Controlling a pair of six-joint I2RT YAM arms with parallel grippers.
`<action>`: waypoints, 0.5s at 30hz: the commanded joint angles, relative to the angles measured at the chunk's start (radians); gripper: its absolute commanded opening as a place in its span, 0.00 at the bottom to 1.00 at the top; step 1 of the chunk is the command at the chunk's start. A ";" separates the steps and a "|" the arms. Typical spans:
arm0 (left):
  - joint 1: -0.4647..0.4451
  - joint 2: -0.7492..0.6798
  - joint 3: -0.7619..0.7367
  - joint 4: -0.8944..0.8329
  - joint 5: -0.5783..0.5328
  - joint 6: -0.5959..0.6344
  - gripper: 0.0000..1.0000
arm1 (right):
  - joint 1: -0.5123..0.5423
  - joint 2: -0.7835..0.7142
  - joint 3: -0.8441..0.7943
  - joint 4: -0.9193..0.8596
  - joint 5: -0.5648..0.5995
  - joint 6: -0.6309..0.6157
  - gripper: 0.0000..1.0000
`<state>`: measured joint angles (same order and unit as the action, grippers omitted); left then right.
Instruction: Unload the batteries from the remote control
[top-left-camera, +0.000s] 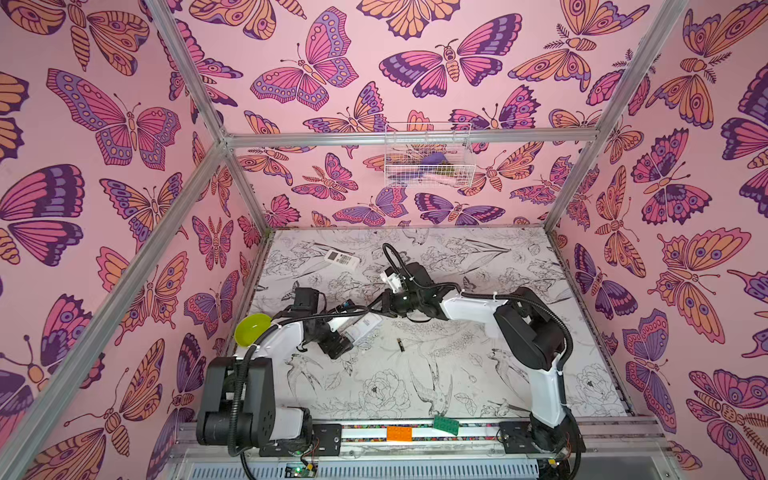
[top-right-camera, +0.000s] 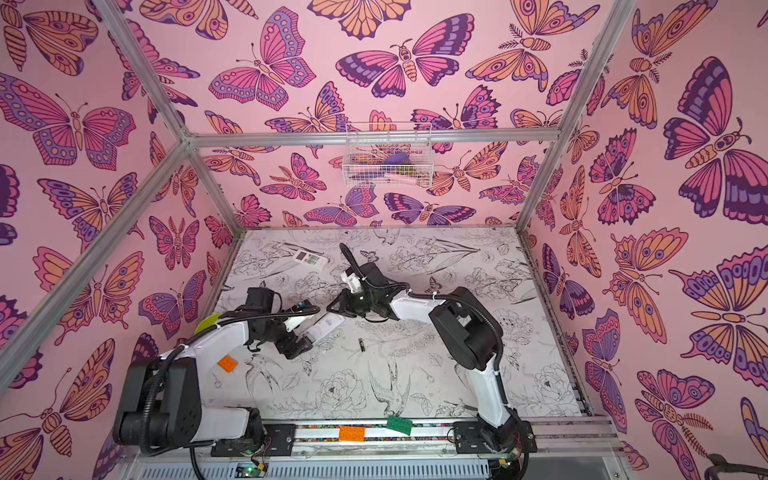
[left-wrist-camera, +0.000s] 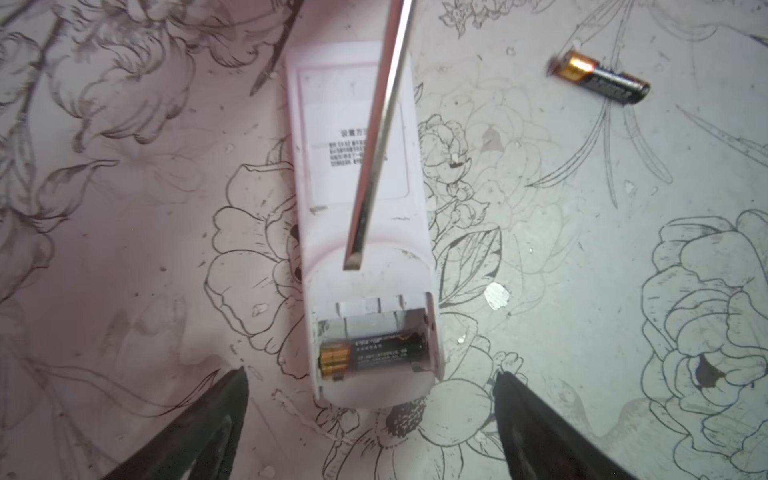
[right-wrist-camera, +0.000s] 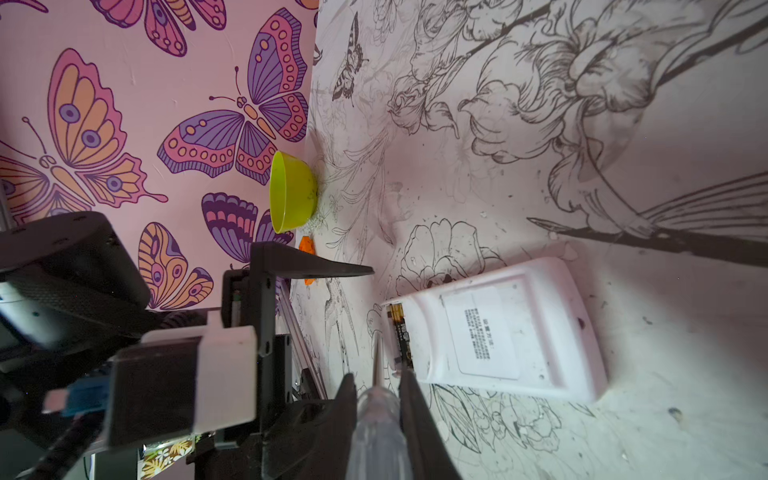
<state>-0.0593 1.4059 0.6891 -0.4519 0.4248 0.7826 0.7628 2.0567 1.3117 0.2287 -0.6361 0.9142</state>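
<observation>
A lime-green bowl (top-left-camera: 252, 329) sits by the left wall. The left gripper (left-wrist-camera: 370, 372) hovers, jaws spread wide either side of the white remote (left-wrist-camera: 328, 174) at its open end, not touching it. The remote lies face down with one battery (left-wrist-camera: 374, 351) in its uncovered compartment. A loose battery (left-wrist-camera: 600, 79) lies on the table (left-wrist-camera: 623, 291) to the right. The right gripper (right-wrist-camera: 377, 374) clamps a clear-handled screwdriver (right-wrist-camera: 376, 436), blade over the remote's back.

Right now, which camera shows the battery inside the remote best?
Left wrist: it looks straight into the open end of the remote, so the battery shows whole, gold end included. Right wrist catches only a thin edge-on strip of it. In both top views it is too small to make out.
</observation>
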 joint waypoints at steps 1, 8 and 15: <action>-0.032 0.044 0.036 -0.032 -0.048 0.020 0.95 | 0.012 0.003 -0.006 0.051 -0.029 0.031 0.00; -0.079 0.136 0.086 -0.031 -0.117 0.002 0.91 | 0.022 0.029 0.010 0.035 -0.042 0.032 0.00; -0.094 0.169 0.099 -0.029 -0.142 0.003 0.74 | 0.036 0.059 0.024 0.029 -0.057 0.037 0.00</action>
<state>-0.1455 1.5604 0.7826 -0.4530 0.3008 0.7815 0.7830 2.1006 1.3117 0.2394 -0.6754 0.9424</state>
